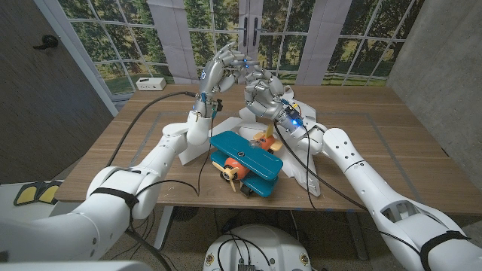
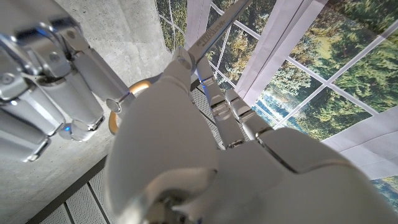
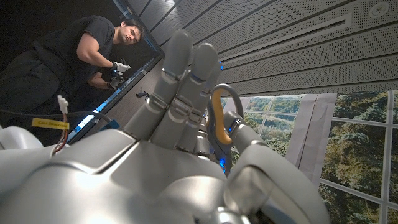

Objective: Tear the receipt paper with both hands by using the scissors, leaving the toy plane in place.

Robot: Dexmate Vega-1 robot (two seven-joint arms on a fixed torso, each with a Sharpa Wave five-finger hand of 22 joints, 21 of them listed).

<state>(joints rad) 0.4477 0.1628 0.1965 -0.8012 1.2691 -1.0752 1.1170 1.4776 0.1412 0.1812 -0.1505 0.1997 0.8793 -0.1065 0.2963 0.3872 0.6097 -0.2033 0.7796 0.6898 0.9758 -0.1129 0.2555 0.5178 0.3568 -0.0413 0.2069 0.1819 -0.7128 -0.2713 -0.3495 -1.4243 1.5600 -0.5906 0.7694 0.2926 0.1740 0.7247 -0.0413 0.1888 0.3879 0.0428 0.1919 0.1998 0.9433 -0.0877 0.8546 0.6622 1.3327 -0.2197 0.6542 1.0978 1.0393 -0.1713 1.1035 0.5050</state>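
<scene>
Orange-handled scissors (image 3: 219,121) sit in the fingers (image 3: 180,81) of our right hand (image 1: 263,94); the right wrist view shows the handle loop hooked against those fingers, which are closed on it. In the left wrist view a long steel blade runs up past the left hand's fingers (image 2: 233,109), with faint engraved writing too small to read, and an orange loop peeks beside the right hand (image 2: 43,81). Our left hand (image 1: 222,71) is raised against the right one, both well above the table (image 1: 392,135); whether its fingers pinch anything we cannot tell.

We judge the hands are held high and close together with the scissors between them. The white receipt paper (image 1: 305,162) lies on the table under and beside the right forearm, with more white paper (image 1: 192,150) by the left forearm. The toy plane (image 1: 245,162), teal with orange parts, sits on the near table edge between the arms, touched by neither hand.

A person (image 3: 81,53) stands in the background, and a yellow tag (image 3: 51,123) on a cable carries unreadable print.
</scene>
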